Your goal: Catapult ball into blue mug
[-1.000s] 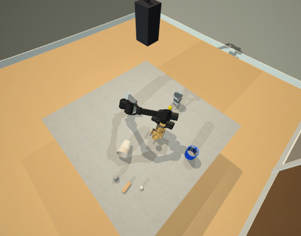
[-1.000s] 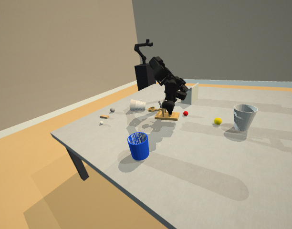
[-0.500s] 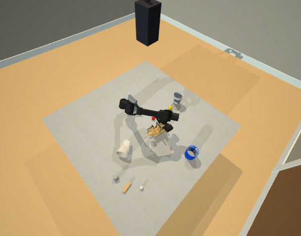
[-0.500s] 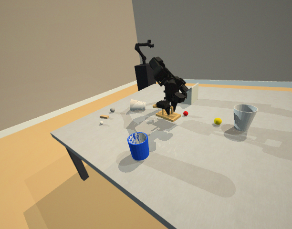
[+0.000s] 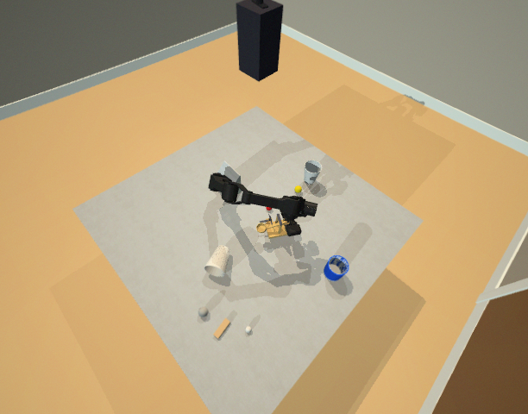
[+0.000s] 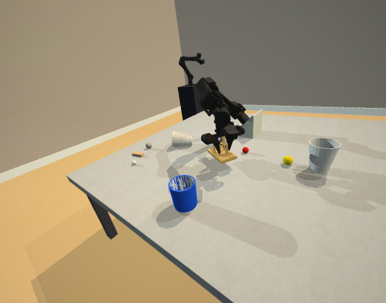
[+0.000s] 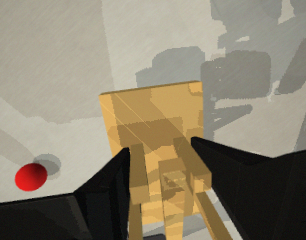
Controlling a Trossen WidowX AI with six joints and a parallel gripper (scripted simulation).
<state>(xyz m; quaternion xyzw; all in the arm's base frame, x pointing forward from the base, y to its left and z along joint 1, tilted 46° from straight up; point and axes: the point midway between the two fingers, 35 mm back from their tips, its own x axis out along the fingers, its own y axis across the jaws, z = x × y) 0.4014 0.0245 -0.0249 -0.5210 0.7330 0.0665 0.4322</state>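
Observation:
The wooden catapult (image 5: 276, 230) (image 6: 227, 158) (image 7: 143, 107) stands on the table, its round cup toward the left in the top view and looking empty. My gripper (image 5: 275, 220) (image 6: 224, 151) (image 7: 160, 147) points down and is shut on the catapult's upright frame, one finger on each side. The red ball (image 5: 268, 208) (image 6: 245, 149) (image 7: 31, 177) lies on the table beside the catapult, outside the fingers. The blue mug (image 5: 333, 272) (image 6: 185, 199) stands upright near the table edge, to the lower right of the catapult in the top view.
A yellow ball (image 5: 298, 189) (image 6: 287, 160) lies near a grey bucket (image 5: 311, 173) (image 6: 320, 160). A white cup (image 5: 219, 258) (image 6: 181, 139) lies on its side. Beyond it are a grey ball (image 5: 203, 311) (image 6: 149, 144), a wooden block (image 5: 222, 329) (image 6: 137, 154) and a white ball (image 5: 248, 329) (image 6: 134, 162).

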